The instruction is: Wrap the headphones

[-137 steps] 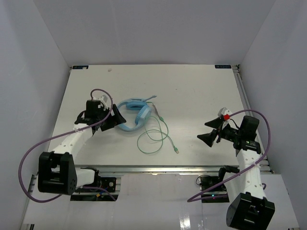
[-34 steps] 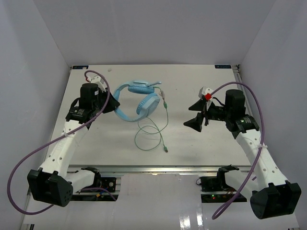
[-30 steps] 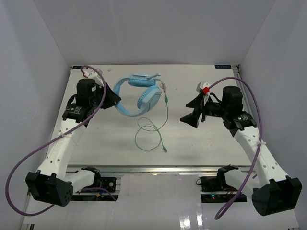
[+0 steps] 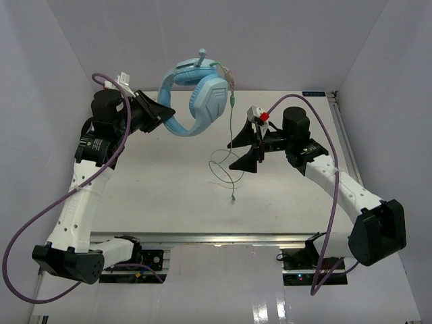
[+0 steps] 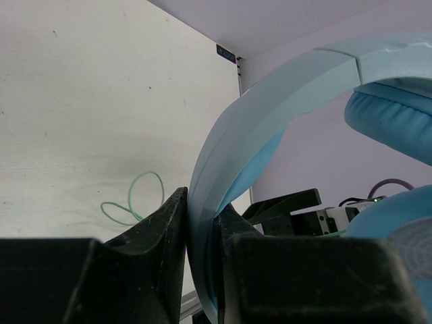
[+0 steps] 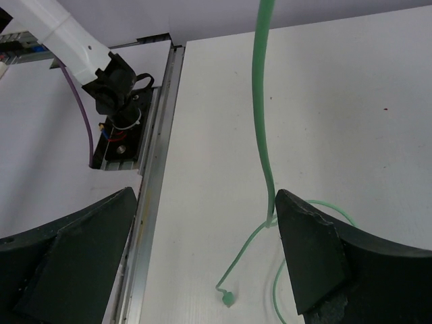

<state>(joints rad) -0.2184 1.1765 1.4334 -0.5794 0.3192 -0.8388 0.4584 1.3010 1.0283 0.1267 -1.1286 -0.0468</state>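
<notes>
The light blue headphones [image 4: 197,101] hang high above the table, and my left gripper [image 4: 162,111] is shut on their padded band [image 5: 270,115], which passes between its fingers [image 5: 199,223]. The thin pale-green cable [image 4: 231,121] drops from the earcup, and its loops [image 4: 226,169] and plug [image 4: 233,198] hang just above the table. My right gripper [image 4: 244,152] is open around the hanging cable. In the right wrist view the cable [image 6: 262,121] runs down between the jaws [image 6: 206,229], close to the right finger [image 6: 310,250]. The plug [image 6: 228,295] hangs below.
The white table [image 4: 169,196] is walled in by pale panels on three sides. A metal rail [image 6: 158,169] runs along the near edge, with the left arm's base mount [image 6: 116,84] beside it. Thick purple cables [image 4: 20,236] loop off both arms.
The left arm has lifted the headphones up and back off the table, so the cable now dangles. The right gripper has swung left, and the hanging cable now stands between its open fingers.
</notes>
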